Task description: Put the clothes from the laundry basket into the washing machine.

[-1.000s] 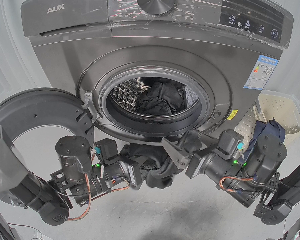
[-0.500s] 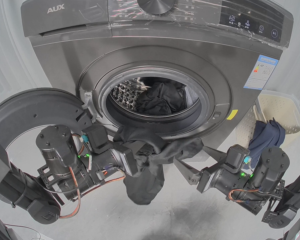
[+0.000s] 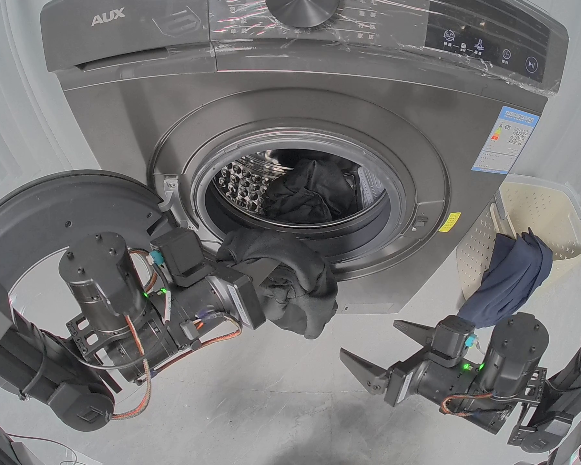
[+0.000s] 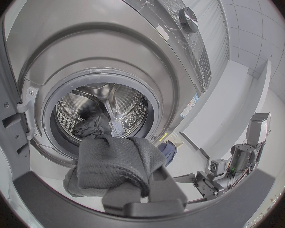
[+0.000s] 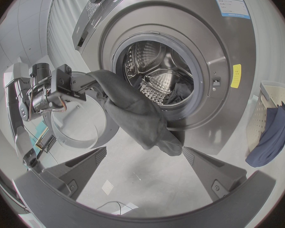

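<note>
One dark garment [image 3: 298, 290] is hanging from the left end effector [image 3: 268, 278], which is pinching it at the washing machine [image 3: 368, 108] rim, the drum [image 3: 244, 185] lying just ahead and above; the right end effector [image 3: 370, 338] is hovering spread, empty, farther off.

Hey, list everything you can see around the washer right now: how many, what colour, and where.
washing machine: one, grey, straight ahead, front-loading.
door: one, grey, swung open on the machine's left.
drum: one, silver, perforated, behind the round opening.
black clothes: one heap, black, inside the drum.
dark grey garment: one, dark grey, hanging in front of the opening's lower rim.
laundry basket: one, cream, right of the machine.
navy garment: one, navy blue, draped over the basket's rim.
left claw: one, black, shut on the dark grey garment.
right claw: one, black, open, holding nothing, low beside the basket.
</note>
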